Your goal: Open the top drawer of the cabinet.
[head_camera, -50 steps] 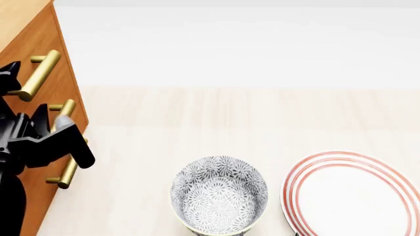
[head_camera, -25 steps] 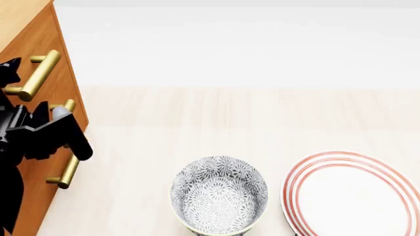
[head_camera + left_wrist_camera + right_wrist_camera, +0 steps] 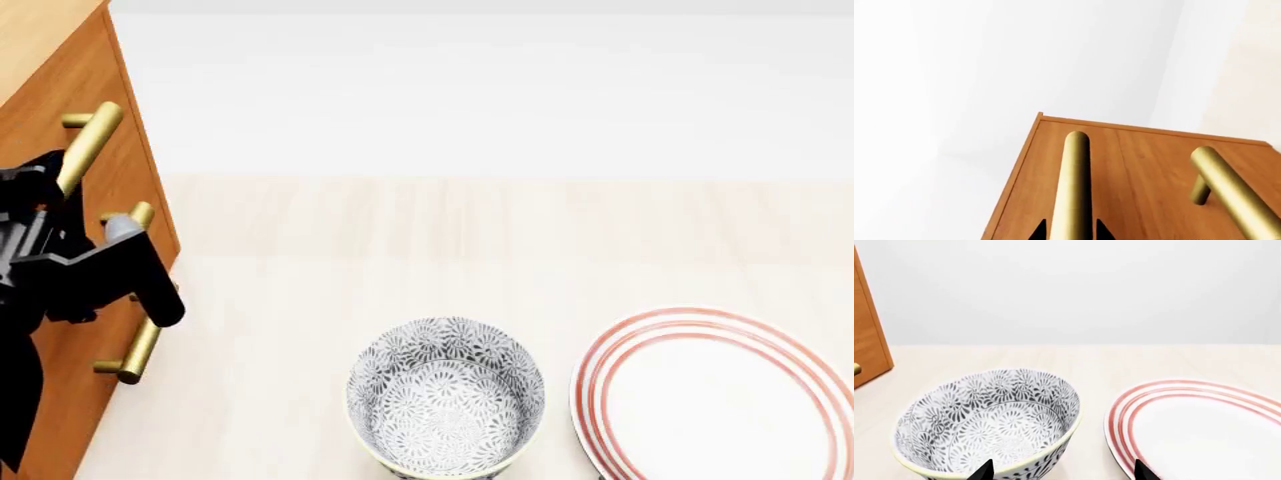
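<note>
The orange-brown cabinet (image 3: pixel 40 25) stands at the far left. Its top drawer (image 3: pixel 100 85) has a brass bar handle (image 3: pixel 88 140). My left gripper (image 3: pixel 56 180) is at the near end of that handle. In the left wrist view the handle (image 3: pixel 1075 175) runs between my left gripper's (image 3: pixel 1069 234) two black fingertips. A narrow gap shows on each side, so the jaws are open around it. The drawer front (image 3: pixel 1044 165) looks flush with the cabinet. My right gripper (image 3: pixel 1062 472) is wide open and empty, low over the table.
A patterned grey-and-white bowl (image 3: pixel 445 395) stands on the pale wooden table, with a red-ringed white plate (image 3: pixel 721 395) to its right. Both show in the right wrist view, bowl (image 3: pixel 987 425) and plate (image 3: pixel 1201 425). Two lower brass handles (image 3: pixel 134 215) are below the left gripper.
My left gripper has risen from the second handle and closed in on the top drawer's handle, now straddling it. The bowl, plate and drawers have not moved.
</note>
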Controlling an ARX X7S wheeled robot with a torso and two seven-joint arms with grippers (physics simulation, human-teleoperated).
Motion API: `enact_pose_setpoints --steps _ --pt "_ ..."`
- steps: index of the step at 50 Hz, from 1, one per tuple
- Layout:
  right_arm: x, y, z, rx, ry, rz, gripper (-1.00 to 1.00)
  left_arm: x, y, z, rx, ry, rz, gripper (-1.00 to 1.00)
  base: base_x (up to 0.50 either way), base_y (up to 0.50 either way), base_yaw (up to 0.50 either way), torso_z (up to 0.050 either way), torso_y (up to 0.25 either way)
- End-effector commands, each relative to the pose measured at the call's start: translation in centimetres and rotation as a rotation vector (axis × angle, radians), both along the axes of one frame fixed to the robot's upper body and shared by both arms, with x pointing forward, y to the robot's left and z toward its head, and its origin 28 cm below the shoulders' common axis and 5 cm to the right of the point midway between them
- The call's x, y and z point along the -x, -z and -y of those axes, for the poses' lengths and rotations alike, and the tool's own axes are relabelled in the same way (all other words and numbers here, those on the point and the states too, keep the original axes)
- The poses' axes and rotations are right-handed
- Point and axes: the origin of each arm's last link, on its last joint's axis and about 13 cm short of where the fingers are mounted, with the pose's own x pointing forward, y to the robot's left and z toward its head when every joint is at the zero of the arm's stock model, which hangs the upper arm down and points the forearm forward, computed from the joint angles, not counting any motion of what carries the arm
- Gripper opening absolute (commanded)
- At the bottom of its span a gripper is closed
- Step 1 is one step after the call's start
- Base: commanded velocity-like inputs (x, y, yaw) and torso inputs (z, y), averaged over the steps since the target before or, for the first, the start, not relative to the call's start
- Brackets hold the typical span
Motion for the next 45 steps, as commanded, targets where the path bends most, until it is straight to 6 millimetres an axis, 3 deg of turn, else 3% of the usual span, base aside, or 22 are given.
enact_pose_setpoints --steps 1,45 --pt "0.0 -0.1 -0.1 -0.001 -0.007 0.007 1.00 -0.1 -0.1 0.9 0.003 0.032 -0.021 -1.00 0.01 0.00 0.00 0.000 0.000" --pt "-0.1 -0.4 0.2 -0.027 -0.011 0.001 1.00 -0.8 -2.4 13.1 0.006 0.390 0.003 -1.00 0.01 0.00 -0.01 0.000 0.000"
